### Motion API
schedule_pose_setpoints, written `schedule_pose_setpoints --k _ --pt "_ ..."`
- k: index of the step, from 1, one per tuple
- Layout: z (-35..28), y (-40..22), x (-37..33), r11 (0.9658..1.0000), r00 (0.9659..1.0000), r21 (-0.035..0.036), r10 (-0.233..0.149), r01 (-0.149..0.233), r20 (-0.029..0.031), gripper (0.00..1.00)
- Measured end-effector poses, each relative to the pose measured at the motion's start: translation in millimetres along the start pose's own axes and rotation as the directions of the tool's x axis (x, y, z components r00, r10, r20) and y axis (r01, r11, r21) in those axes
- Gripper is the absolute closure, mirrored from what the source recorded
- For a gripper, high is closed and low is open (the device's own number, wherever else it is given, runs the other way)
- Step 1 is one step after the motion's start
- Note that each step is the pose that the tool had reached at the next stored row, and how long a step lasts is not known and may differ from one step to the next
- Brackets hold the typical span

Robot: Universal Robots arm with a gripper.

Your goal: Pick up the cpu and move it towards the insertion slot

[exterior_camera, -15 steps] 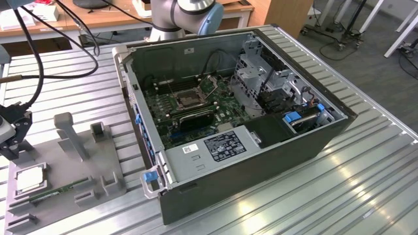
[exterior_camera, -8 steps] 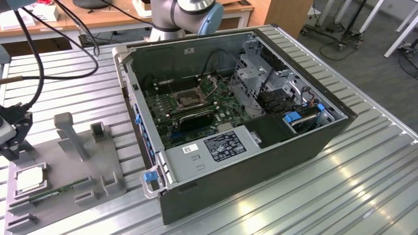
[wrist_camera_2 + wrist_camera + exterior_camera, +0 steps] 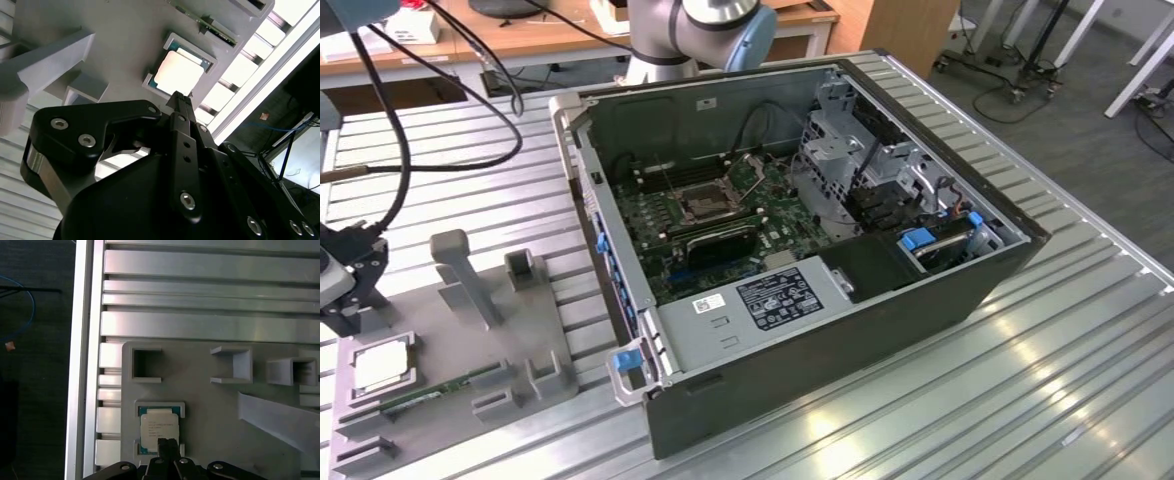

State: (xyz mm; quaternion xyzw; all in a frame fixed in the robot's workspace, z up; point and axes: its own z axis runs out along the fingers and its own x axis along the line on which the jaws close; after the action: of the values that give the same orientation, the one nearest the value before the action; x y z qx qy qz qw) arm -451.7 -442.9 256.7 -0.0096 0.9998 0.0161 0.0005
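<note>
At the far left of the exterior view the gripper (image 3: 344,300) hangs above the tray (image 3: 520,330); in the first wrist view its tips look pressed together, holding nothing. The cpu (image 3: 380,366) lies unlifted in its recess at lower left. The slot (image 3: 707,204), mid-frame on the motherboard (image 3: 720,245), is well apart, so pickup and carry both look undone

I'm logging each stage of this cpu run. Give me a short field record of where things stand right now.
cpu: flat in its recess of the grey tray, not lifted
tool: close over the cpu's edge; not touching it
insertion slot: mid green motherboard, inside the open computer case
memory stick: on the tray beside the cpu
tray position: on the slatted table, at the exterior view's left of the case
</note>
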Motion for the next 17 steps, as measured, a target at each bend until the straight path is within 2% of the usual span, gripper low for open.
schedule_pose_setpoints --k 5,8,12,17 --pt "5.7 -3.8 0.3 1.0 1.0 -0.0001 0.0 0.0 0.0001 0.89" --pt "8.6 -4.3 0.3 1.0 1.0 0.0 0.0 0.0 0.0 0.89" --pt "8.8 -4.3 0.3 1.0 1.0 0.0001 0.0 0.0 -0.0001 0.89" --pt "13.5 -4.4 0.3 1.0 1.0 0.0 0.0 0.0 0.0001 0.89"
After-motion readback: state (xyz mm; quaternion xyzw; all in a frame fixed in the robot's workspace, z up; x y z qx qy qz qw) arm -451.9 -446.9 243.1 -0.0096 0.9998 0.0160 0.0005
